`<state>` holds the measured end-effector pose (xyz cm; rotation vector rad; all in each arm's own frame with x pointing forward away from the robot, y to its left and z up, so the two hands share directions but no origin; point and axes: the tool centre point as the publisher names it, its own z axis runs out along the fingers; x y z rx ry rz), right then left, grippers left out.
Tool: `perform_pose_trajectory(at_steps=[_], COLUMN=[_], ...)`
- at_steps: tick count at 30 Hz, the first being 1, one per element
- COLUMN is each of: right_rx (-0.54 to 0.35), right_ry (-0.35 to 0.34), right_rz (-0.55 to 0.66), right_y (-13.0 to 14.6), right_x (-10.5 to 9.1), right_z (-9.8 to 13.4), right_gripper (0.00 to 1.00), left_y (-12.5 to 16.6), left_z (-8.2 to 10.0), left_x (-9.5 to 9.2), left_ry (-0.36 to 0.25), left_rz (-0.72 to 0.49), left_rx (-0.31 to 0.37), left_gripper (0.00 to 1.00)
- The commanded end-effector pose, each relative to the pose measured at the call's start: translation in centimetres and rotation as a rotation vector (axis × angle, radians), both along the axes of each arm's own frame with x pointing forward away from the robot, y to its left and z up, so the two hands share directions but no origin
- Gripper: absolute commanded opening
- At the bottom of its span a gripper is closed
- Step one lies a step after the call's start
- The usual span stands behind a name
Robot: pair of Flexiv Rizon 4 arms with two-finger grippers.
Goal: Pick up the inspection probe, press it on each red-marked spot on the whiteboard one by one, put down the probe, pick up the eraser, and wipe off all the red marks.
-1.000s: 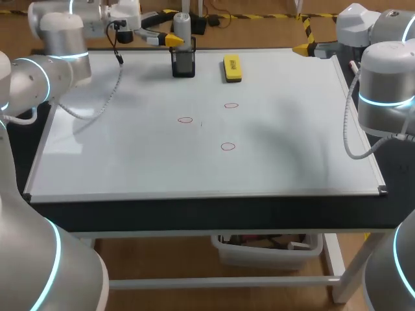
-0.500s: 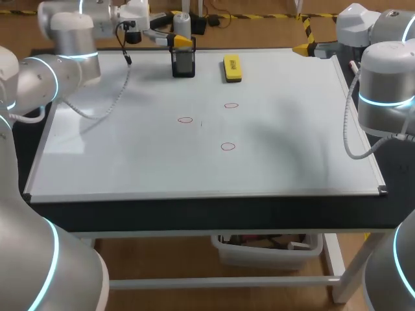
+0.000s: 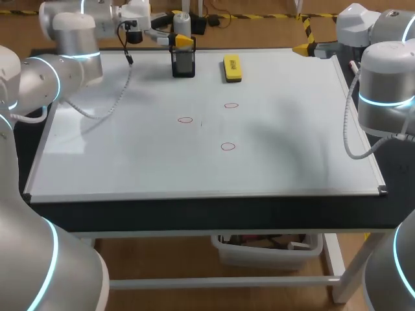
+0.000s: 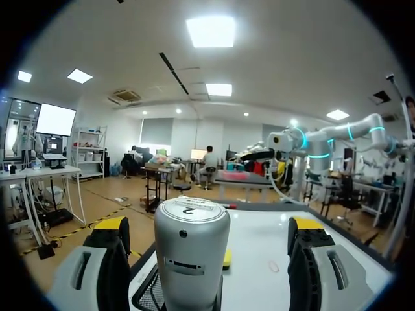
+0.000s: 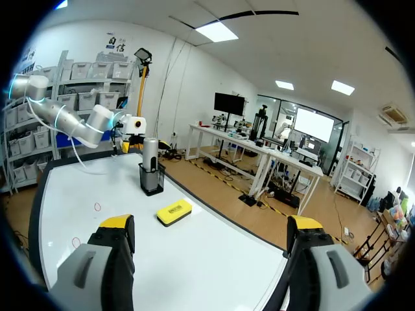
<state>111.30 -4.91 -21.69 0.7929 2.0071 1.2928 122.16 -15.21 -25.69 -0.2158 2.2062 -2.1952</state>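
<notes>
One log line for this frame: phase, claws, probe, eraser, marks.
phase: pre-grasp | left claw: open, around probe in holder | right claw: open, empty | eraser: on whiteboard | red marks: three, unwiped

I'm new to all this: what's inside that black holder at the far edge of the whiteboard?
A grey inspection probe stands upright in the black holder, its round top sticking out. The holder's walls hide its lower end.

The left tool [image 4: 207,228] has slid forward to straddle the probe [image 4: 193,256].
</notes>
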Motion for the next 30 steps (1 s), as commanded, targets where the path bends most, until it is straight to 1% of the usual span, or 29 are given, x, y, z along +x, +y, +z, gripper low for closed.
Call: perform_pose_trajectory(at_steps=[1,3,5,6,7,8,9,10,11,12,19,21,30], right_rx=[-0.001,-0.001,-0.001,-0.001,-0.001,-0.001,-0.001,-0.001,-0.001,-0.001,-0.001,-0.001,-0.001], right_ry=[0.002,0.002,0.002,0.002,0.002,0.002,0.002,0.002,0.002,0.002,0.002,0.002,0.002], right_rz=[0.001,0.001,0.001,0.001,0.001,0.001,0.001,0.001,0.001,0.001,0.001,0.001,0.001], right_y=[0.0,0.0,0.0,0.0,0.0,0.0,0.0,0.0,0.0,0.0,0.0,0.0,0.0], right_x=[0.1,0.1,0.1,0.1,0.1,0.1,0.1,0.1,0.1,0.1,0.1,0.1,0.1], right_z=[0.0,0.0,0.0,0.0,0.0,0.0,0.0,0.0,0.0,0.0,0.0,0.0,0.0], right_gripper=[1.00,1.00,1.00,1.00,1.00,1.00,1.00,1.00,1.00,1.00,1.00,1.00,1.00], left_y=[0.2,0.4,0.4,0.6,0.6,0.6,0.6,0.8,0.9,0.9,1.3,1.4,1.3], left_z=[-0.5,-0.7,-0.7,-0.8,-0.8,-0.8,-0.8,-0.9,-0.9,-1.0,-1.2,-1.3,-1.0], left_x=[0.8,1.1,1.0,1.1,1.2,1.1,1.0,1.0,1.1,1.1,1.3,1.7,1.7], left_ry=[0.003,0.002,0.003,0.003,0.004,0.004,0.004,0.005,0.006,0.007,0.008,0.006,-0.004], left_rz=[-0.060,-0.060,-0.059,-0.059,-0.060,-0.061,-0.061,-0.060,-0.060,-0.061,-0.061,-0.062,-0.070], left_rx=[-0.016,-0.014,-0.012,-0.012,-0.011,-0.009,-0.009,-0.008,-0.006,-0.003,0.004,0.004,0.006], left_gripper=[1.00,1.00,1.00,0.96,0.68,0.47,0.40,0.27,0.09,0.00,0.00,0.00,0.00])
